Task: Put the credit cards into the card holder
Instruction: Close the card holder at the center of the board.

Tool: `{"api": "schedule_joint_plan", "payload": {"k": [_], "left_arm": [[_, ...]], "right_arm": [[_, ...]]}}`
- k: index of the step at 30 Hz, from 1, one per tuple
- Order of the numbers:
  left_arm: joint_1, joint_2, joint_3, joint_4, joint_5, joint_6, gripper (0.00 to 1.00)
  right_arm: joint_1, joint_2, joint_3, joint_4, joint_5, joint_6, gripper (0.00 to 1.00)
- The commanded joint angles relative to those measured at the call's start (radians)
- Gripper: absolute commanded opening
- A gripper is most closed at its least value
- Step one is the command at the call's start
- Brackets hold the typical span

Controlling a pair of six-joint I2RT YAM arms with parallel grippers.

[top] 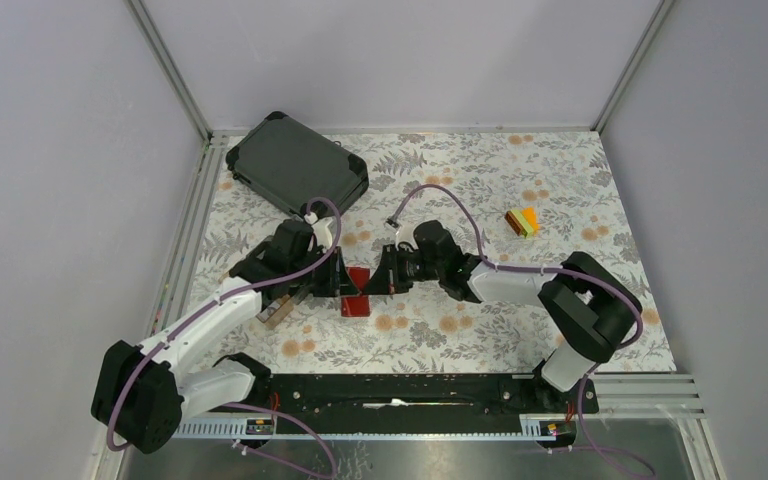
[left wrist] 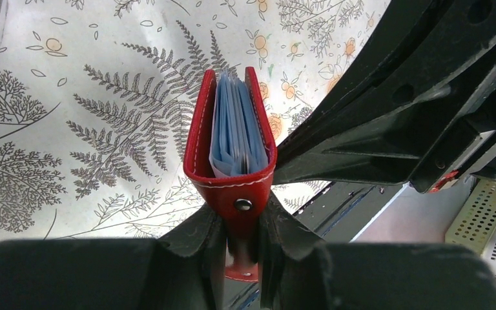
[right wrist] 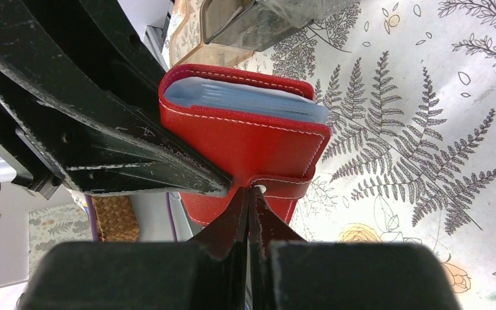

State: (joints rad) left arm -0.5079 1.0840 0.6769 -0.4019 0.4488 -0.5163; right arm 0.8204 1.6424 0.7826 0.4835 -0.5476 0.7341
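Several thin pale-blue plastic sleeves [left wrist: 236, 129] sit inside the small red leather-like card holder [left wrist: 232, 171] near the middle of the fern-patterned table [top: 520, 180], where the left gripper [left wrist: 242, 219] clamps its snap end to steady it while the right gripper [right wrist: 250, 197], fingers pressed together, pushes the tab [right wrist: 284, 187], seemingly fastening it.

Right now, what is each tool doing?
Left tool: closed on the card holder.
Right tool: closed, tips against its snap tab; grip cannot be told.
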Motion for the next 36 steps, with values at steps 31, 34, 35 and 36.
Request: {"api": "schedule_joint_plan", "payload": {"k": [31, 34, 35, 36], "left_arm": [[-0.015, -0.106, 0.124, 0.146, 0.023, 0.007, 0.00], [-0.015, -0.071, 0.143, 0.113, -0.030, 0.002, 0.00], [-0.014, -0.056, 0.150, 0.112, -0.040, -0.003, 0.00], [-0.015, -0.038, 0.159, 0.112, -0.045, -0.009, 0.00]], "right_arm": [[0.129, -0.118, 0.107, -0.234, 0.329, -0.073, 0.13], [0.119, -0.227, 0.109, -0.388, 0.506, -0.128, 0.31], [0.113, -0.260, 0.107, -0.436, 0.556, -0.140, 0.37], [0.102, -0.289, 0.102, -0.470, 0.601, -0.154, 0.42]]}}
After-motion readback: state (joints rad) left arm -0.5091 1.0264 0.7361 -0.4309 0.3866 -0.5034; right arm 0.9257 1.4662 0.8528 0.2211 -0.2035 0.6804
